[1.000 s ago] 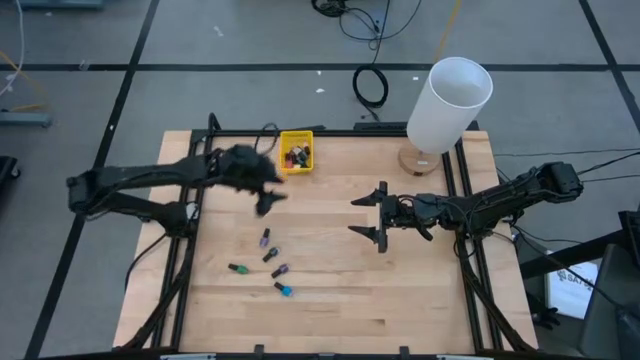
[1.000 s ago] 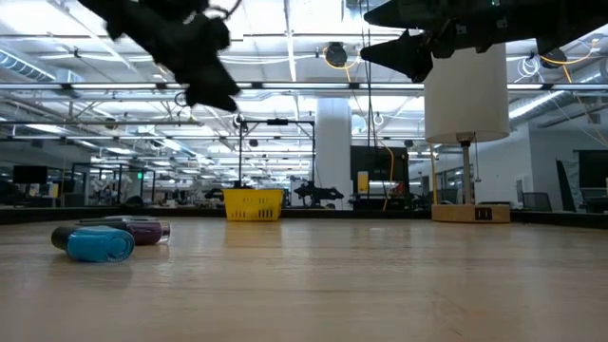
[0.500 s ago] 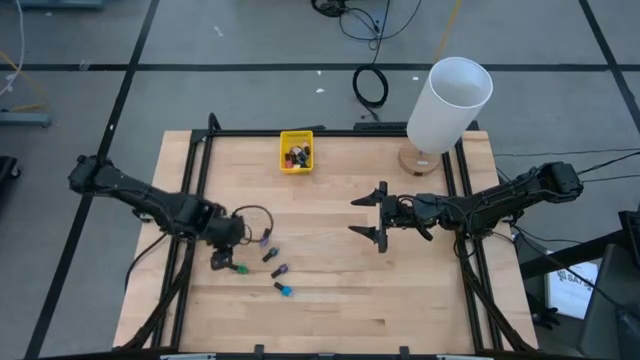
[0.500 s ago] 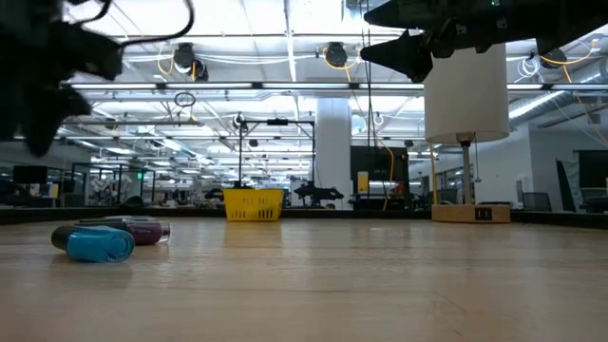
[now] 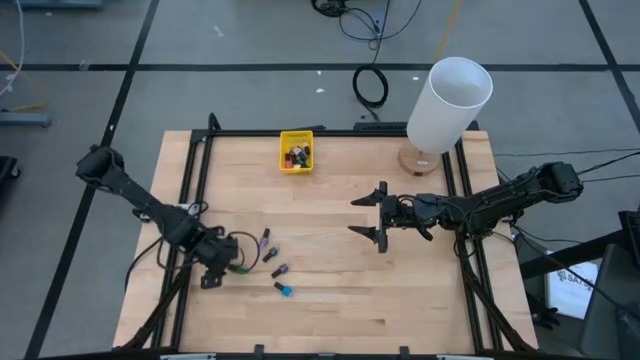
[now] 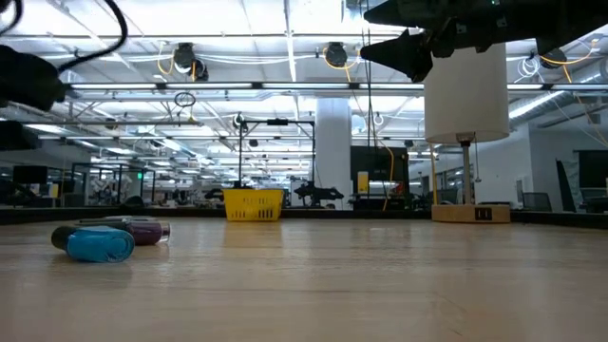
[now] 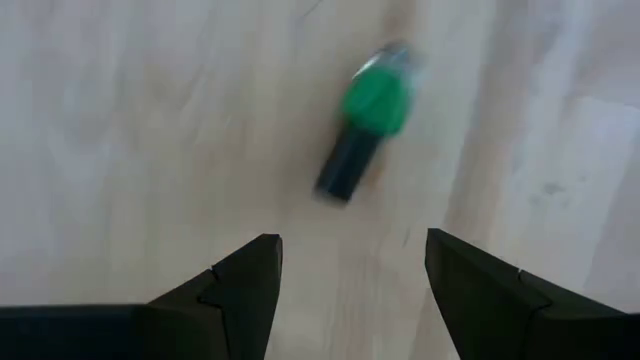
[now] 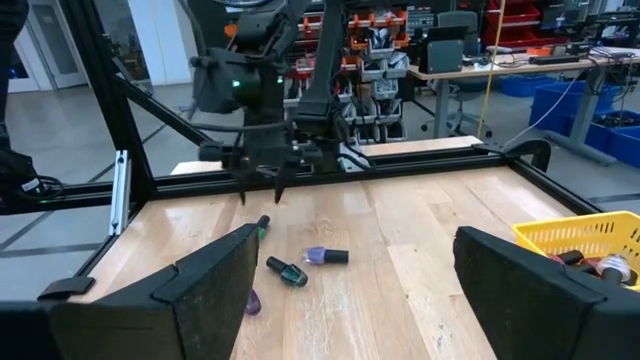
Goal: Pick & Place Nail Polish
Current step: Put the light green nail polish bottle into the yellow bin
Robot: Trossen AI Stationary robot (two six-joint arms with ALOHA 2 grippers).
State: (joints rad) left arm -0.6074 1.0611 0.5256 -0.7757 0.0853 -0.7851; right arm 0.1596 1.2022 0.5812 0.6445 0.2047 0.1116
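Several tiny nail polish bottles lie on their sides on the wooden table: a green one (image 5: 240,268), a purple one (image 5: 265,238), a dark one (image 5: 270,255), another purple one (image 5: 280,271) and a blue one (image 5: 283,290). My left gripper (image 5: 220,264) hangs open right above the green bottle (image 7: 375,100), whose dark cap (image 7: 345,170) points toward the fingers; it touches nothing. The yellow bin (image 5: 296,152) at the far side holds a few more bottles. My right gripper (image 5: 378,215) waits open and empty above the table's middle right.
A white cylinder lamp (image 5: 448,100) on a wooden base stands at the far right corner. Black frame rails (image 5: 195,200) run along the table's left, far and right sides. The blue bottle (image 6: 95,244) and a purple one (image 6: 142,230) also show in the low view.
My left gripper has swung from beside the yellow bin toward the table's near left and gone down, ending over the green bottle. The bottles have stayed where they lay.
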